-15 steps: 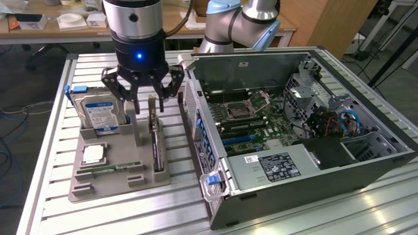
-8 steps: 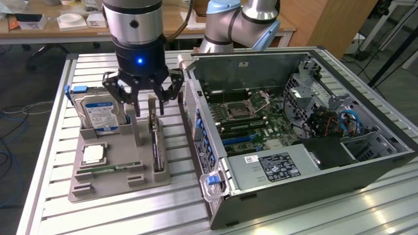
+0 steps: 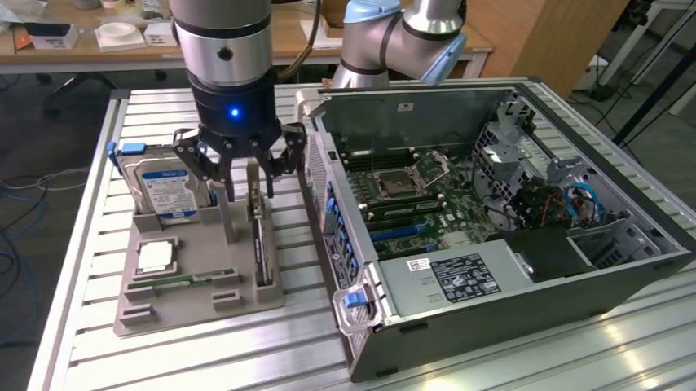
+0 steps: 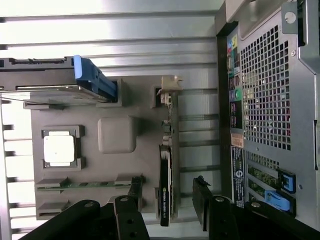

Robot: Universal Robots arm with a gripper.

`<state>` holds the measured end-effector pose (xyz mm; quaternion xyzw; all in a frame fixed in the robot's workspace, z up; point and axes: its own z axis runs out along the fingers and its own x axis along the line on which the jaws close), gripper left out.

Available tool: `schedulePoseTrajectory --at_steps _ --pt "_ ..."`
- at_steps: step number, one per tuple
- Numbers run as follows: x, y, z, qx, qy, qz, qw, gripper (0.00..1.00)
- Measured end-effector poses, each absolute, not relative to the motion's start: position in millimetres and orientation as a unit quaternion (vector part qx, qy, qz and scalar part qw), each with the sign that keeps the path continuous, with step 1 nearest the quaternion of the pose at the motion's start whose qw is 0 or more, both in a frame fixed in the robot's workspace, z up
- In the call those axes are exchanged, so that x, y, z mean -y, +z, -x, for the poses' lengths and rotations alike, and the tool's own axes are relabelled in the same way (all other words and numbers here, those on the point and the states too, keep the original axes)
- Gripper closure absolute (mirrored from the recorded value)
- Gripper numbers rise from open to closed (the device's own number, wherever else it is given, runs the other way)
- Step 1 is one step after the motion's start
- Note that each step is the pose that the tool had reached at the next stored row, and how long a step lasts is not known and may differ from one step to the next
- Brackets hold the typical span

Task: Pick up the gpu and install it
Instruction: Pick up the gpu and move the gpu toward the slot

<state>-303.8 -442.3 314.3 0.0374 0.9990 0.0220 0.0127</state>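
- We see one gpu (image 3: 260, 244) (image 4: 164, 186), a thin flat card standing on its long edge in a slot of the holder tray (image 3: 201, 308) (image 4: 142, 102). In the wrist view it shows edge-on: a glossy black face, a strip of green board and a pale bent metal bracket at the far end.
- The pincer (image 3: 249, 192) (image 4: 167, 183) is spread wide, its two black fingers (image 4: 135, 186) hanging either side of the card's upper edge. We see a gap on both sides and no grip.
- The tray is one matte grey moulded block with squared pockets, near the exterior view's left.
- Standing upright in it is one silver hard drive (image 3: 163, 192) (image 4: 47, 89) with a blue-white label and blue plastic rails.
- Lying flat in it are one square processor (image 3: 156, 257) (image 4: 59, 148) with a pale metal lid and one narrow green memory stick (image 3: 178, 282) (image 4: 82, 185).
- Just beside the tray lies one open tower case (image 3: 609, 281) (image 4: 265, 90) of grey sheet metal with a perforated rear panel. Its green motherboard (image 3: 419, 199) is exposed.
- Everything rests on one counter (image 3: 163, 362) of ribbed, shiny aluminium slats.
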Motion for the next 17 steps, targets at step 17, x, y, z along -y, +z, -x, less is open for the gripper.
schedulePoseTrajectory --at_steps 17 --pt "449.4 308.0 303.8 -0.999 0.022 -0.037 0.013 0.47"
